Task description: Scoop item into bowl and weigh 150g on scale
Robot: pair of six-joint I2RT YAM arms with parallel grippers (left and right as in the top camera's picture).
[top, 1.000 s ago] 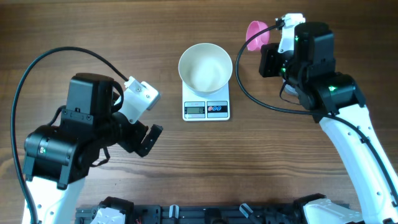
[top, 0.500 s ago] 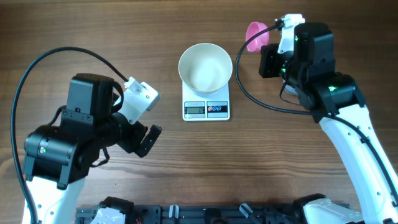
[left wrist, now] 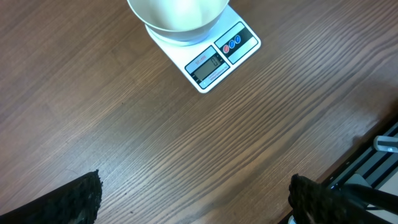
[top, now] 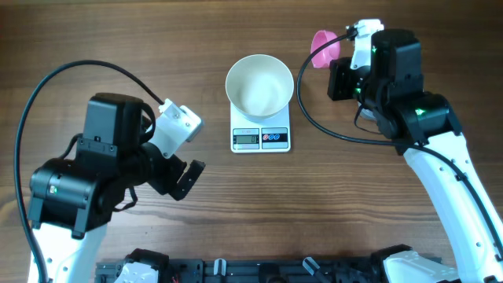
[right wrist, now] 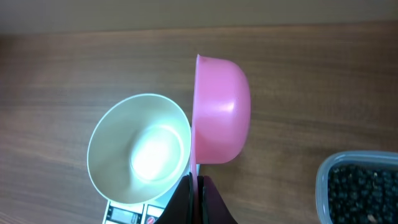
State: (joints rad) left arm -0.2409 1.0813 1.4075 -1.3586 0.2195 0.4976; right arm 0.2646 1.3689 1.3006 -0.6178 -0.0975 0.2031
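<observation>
Wooden tabletop (top: 236,212) carries everything. Over its front-left part hangs my left gripper (top: 185,178), jaws spread wide and empty, well apart from the scale (top: 261,138). It is too far away to steady anything if the load shifts.

At the middle of the back edge, the bowl (top: 259,85) sits on the scale and looks empty. Nothing fixes it to the scale, so a nudge could slide it off and spoil the reading. The display reads 0.

Just right of the bowl, the pink scoop (right wrist: 221,112) stands on edge, its mouth turned towards the bowl. My right gripper (right wrist: 198,199) is clamped shut on its thin handle. I judge that narrow hold could let the scoop swivel once it is loaded.

The item (right wrist: 367,186) lies in the clear tub (right wrist: 323,174) towards the right edge. Small round pieces would roll across the tabletop if they spill, and one full scoop may overshoot the target.
</observation>
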